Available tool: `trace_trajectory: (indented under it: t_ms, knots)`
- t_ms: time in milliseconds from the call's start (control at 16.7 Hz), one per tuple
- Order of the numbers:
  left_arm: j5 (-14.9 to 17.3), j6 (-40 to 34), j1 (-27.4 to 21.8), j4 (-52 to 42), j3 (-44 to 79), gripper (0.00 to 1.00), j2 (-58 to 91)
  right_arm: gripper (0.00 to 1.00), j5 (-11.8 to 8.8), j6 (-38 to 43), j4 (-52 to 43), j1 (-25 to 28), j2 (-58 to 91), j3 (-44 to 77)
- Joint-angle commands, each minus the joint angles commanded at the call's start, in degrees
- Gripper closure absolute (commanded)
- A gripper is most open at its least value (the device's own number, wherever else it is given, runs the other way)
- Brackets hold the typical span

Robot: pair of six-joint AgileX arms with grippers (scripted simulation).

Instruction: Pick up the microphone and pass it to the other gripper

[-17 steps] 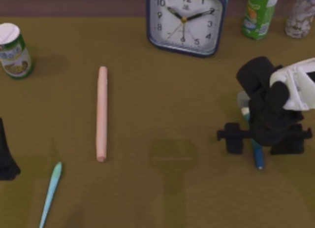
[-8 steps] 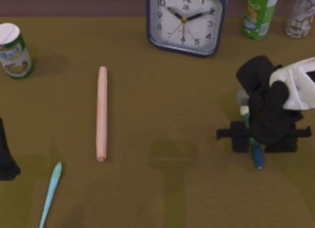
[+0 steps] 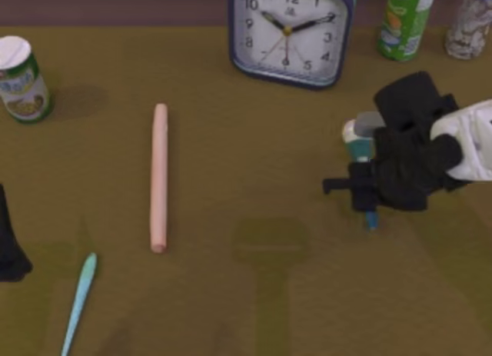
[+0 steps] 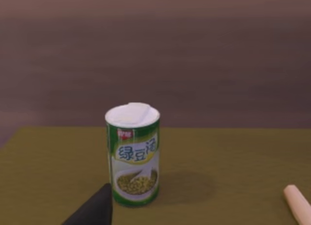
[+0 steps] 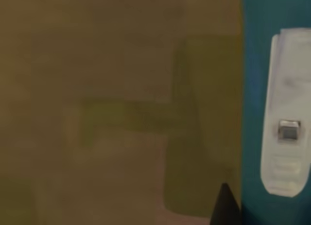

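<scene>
The microphone (image 3: 360,148) hangs tilted over the right side of the table, its white head toward the clock and its teal tip (image 3: 372,220) poking out below. My right gripper (image 3: 369,188) is shut on its handle. The right wrist view shows the teal handle with its white switch mark (image 5: 286,113) close up, beside one black fingertip (image 5: 224,208). My left gripper (image 3: 9,252) sits parked at the table's left edge, open and holding nothing. One of its fingertips (image 4: 97,210) shows in the left wrist view.
A long pink rod (image 3: 159,178) lies left of centre. A thin pale-teal stick (image 3: 80,301) lies at the front left. A green can (image 3: 23,79) stands at the back left. At the back are a blue alarm clock (image 3: 290,33), a green tube (image 3: 406,21) and a bottle (image 3: 469,21).
My right gripper has closed on the microphone, raised it off the table and carried it a little leftward. The left arm has not moved.
</scene>
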Motion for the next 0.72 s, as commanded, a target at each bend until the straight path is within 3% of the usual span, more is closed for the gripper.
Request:
trace_trajectory:
  t_ms: [720]
  knots:
    - [0.0, 0.0, 0.0, 0.0, 0.0, 0.0, 0.0, 1.0, -16.4, -15.8, 58.1, -0.5, -14.6, -16.5]
